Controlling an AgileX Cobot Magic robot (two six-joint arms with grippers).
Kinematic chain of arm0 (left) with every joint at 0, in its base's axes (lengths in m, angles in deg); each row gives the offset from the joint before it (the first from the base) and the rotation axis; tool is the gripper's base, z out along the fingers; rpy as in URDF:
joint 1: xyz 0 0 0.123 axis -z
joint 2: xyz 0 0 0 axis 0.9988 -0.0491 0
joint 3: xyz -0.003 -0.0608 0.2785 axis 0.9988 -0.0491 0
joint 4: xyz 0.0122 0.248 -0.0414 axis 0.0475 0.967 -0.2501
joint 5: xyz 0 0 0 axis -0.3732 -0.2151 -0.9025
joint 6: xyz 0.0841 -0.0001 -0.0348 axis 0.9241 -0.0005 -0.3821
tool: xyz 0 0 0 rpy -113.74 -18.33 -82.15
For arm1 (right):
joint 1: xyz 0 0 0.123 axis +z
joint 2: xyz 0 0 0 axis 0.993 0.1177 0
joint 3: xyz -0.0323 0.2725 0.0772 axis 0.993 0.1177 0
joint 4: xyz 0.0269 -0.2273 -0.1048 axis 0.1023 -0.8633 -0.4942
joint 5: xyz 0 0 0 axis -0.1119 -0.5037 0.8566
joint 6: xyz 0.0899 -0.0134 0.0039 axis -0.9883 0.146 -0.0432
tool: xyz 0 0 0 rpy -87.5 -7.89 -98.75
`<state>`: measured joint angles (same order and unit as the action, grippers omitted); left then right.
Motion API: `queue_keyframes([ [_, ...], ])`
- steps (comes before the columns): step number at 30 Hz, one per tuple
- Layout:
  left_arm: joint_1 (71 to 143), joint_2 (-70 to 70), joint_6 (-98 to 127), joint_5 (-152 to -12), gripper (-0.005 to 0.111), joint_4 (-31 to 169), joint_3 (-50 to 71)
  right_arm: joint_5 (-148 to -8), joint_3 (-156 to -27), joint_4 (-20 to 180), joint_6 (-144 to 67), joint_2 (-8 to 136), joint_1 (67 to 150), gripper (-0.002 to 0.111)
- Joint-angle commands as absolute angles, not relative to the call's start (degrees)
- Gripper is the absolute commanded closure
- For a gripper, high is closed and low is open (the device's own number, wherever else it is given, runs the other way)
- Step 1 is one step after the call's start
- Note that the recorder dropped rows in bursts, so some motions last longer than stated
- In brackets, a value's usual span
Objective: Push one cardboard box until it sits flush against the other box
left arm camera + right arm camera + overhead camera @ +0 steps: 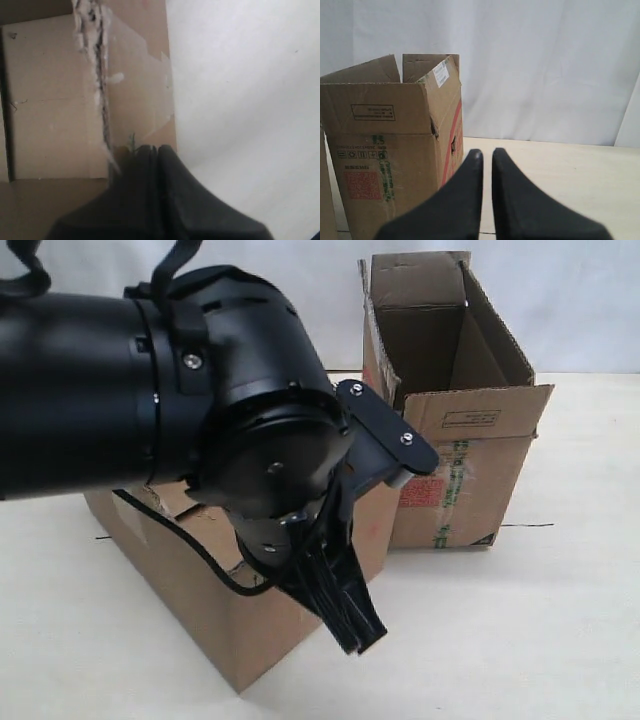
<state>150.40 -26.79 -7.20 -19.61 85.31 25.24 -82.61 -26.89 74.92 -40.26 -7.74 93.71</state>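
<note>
The wide cardboard box (235,625) with the torn rim stands at front left, largely covered by my left arm. My left gripper (352,632) points down along that box's right side, shut with nothing in it; whether it touches the cardboard I cannot tell. The left wrist view has the shut left gripper (150,149) at the ragged rim of the cardboard box (50,100). The other box (465,455), taller with flaps and a red label, stands behind to the right. My right gripper (483,152) hovers well in front of the other box (390,150), shut but for a narrow slit. The boxes do not meet yet.
The pale table (520,640) stretches in front of and to the right of both boxes. A white backdrop (545,70) closes off the far side. A thin black line (525,526) is marked on the table beside the taller box.
</note>
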Motion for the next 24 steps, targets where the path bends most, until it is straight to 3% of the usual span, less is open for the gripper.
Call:
queue_keyframes([
  [1, 148.4, -26.8, -7.6, -18.1, 0.107, 87.4, 25.6, -82.7, -26.7, 75.1, -40.1, -7.9, 93.3, 0.103],
  [24, 141.2, -26.8, -7.4, -21.1, 0.107, 92.1, 25.6, -82.7, -26.7, 75.1, -40.1, -7.9, 93.3, 0.103],
])
